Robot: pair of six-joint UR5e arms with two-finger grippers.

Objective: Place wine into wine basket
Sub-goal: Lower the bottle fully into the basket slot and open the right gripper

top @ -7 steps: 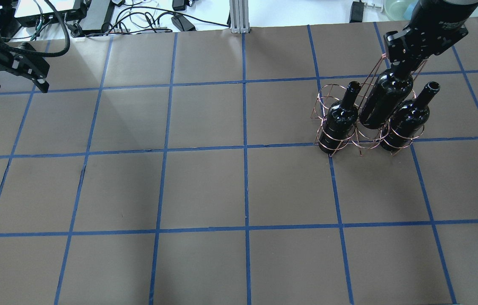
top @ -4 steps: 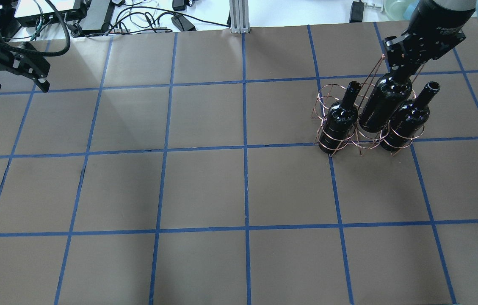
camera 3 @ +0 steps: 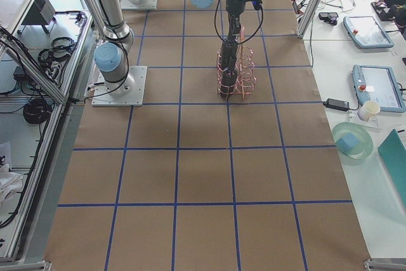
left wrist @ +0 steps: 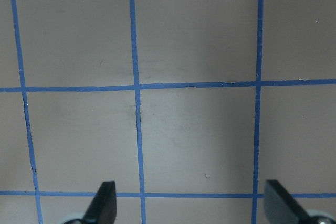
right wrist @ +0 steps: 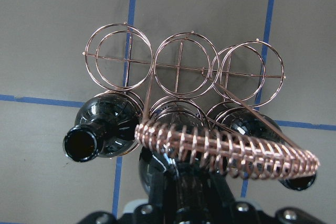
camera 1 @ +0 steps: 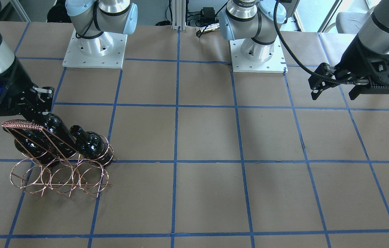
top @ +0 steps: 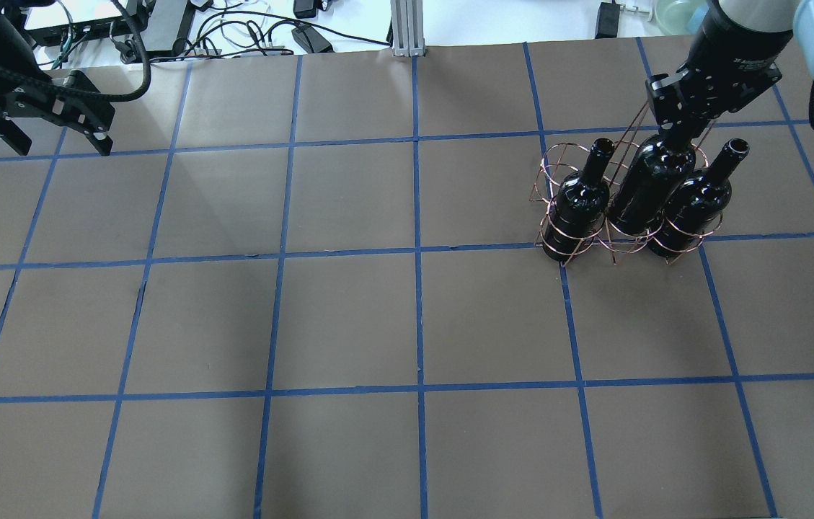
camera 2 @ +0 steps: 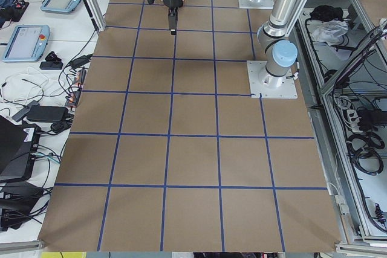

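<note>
The wine (top: 648, 189) is held by its neck in the wine basket (right wrist: 226, 148), in the middle ring of the robot-side row, between two other bottles (top: 580, 205). The right gripper (top: 675, 133) is clamped on that neck. The left gripper (top: 60, 146) is held spread apart above the table (top: 349, 317), well away.

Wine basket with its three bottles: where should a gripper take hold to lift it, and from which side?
By the wrapped handle, at the top of its arch, from straight above, fingers across it. The wine basket elsewhere is thin wire rings, and bottles occupy the row nearest the robot.
</note>
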